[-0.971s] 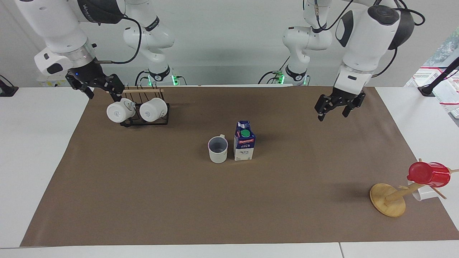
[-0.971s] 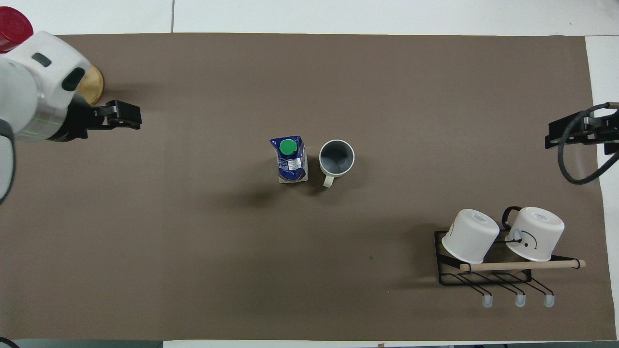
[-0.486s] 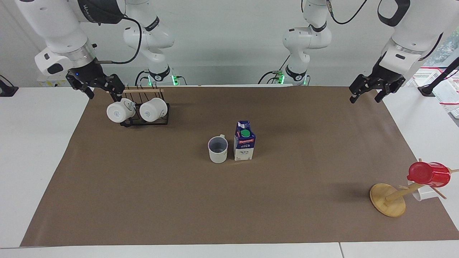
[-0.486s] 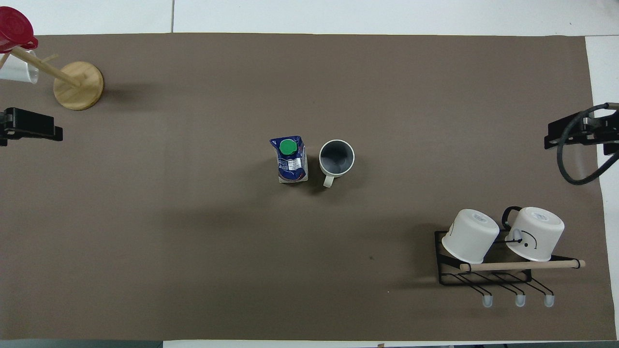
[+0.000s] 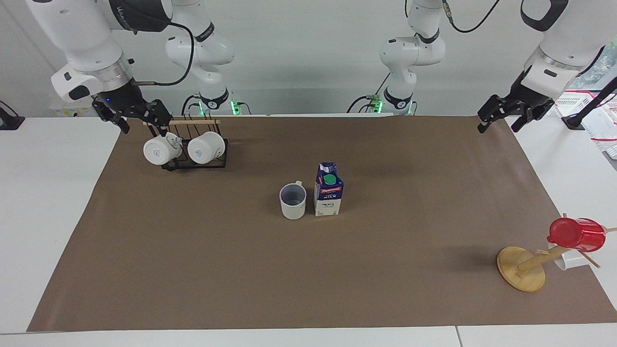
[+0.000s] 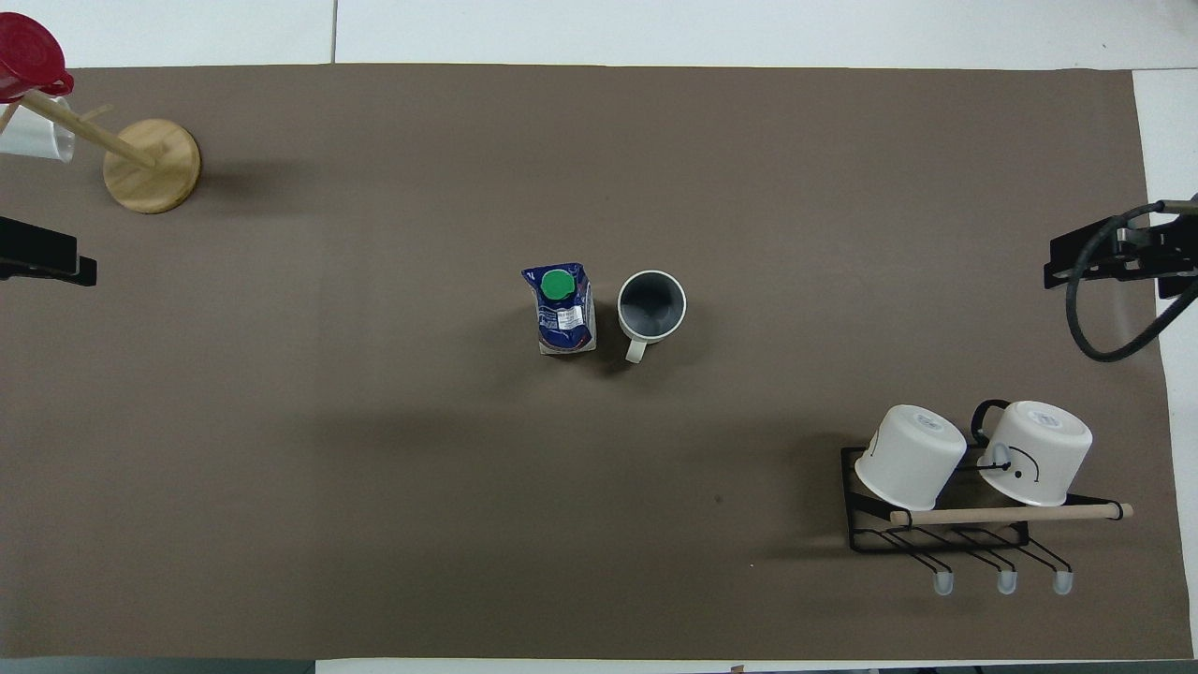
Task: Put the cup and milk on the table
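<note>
The cup, off-white with a dark inside, stands upright on the table's brown paper near its middle. The milk, a blue and white carton with a green cap, stands upright right beside it, toward the left arm's end. My left gripper hangs open and empty over the paper's edge at the left arm's end. Over the paper's edge at the right arm's end, beside the mug rack, my right gripper is open and empty too.
A black wire rack holding two white mugs stands near the right arm's end. A wooden mug tree with a red mug stands at the left arm's end, farther from the robots.
My left gripper has risen and moved a little farther out at the table's left-arm end. The right gripper has barely shifted. Cup and milk stand unmoved.
</note>
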### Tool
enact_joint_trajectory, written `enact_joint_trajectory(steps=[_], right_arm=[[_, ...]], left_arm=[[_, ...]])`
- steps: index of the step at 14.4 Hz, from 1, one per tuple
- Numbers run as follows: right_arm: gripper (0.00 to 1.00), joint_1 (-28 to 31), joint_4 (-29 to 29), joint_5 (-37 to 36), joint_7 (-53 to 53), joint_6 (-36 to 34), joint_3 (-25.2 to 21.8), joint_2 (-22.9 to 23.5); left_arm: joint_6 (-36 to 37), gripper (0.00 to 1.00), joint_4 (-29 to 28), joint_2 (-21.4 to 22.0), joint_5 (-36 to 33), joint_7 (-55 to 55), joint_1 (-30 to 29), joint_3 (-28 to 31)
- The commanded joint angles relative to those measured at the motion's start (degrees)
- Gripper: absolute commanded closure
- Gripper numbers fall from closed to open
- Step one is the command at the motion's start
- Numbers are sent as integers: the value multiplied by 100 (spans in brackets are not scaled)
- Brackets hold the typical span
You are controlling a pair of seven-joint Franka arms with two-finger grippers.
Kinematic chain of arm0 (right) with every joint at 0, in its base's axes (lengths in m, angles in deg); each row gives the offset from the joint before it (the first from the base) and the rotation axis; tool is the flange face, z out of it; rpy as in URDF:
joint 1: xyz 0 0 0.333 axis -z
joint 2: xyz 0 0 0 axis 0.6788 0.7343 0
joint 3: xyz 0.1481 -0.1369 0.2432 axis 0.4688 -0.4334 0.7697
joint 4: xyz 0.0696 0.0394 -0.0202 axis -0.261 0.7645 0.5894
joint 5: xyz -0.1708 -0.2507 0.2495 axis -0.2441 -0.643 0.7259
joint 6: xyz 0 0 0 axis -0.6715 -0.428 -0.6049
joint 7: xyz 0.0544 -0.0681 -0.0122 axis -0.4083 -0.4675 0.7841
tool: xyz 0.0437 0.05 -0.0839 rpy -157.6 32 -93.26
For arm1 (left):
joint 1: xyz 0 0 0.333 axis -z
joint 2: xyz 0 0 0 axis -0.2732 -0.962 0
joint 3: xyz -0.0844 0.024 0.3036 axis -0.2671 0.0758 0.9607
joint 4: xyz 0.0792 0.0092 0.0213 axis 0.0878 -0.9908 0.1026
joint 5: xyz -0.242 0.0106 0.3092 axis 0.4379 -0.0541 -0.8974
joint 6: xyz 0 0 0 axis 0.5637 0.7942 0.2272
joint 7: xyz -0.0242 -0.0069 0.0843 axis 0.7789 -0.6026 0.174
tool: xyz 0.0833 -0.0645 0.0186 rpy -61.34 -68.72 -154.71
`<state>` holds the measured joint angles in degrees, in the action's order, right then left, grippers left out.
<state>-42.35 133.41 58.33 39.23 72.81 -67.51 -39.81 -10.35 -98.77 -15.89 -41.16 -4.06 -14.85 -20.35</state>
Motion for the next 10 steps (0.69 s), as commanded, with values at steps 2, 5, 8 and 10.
enact_joint_trajectory(steps=[2, 5, 8, 10], right_arm=[[0, 30, 187, 32, 107, 176, 11, -136], [0, 56, 196, 32, 107, 176, 11, -136], [0, 48, 196, 32, 107, 176, 11, -144], [0, 48, 213, 32, 107, 176, 11, -144]], left_arm=[[191, 0, 175, -128, -2, 72, -13, -64], [306, 0, 255, -251, -54, 72, 13, -64], [165, 0, 229, -234, -28, 90, 13, -65], [174, 0, 229, -225, -37, 90, 13, -65]])
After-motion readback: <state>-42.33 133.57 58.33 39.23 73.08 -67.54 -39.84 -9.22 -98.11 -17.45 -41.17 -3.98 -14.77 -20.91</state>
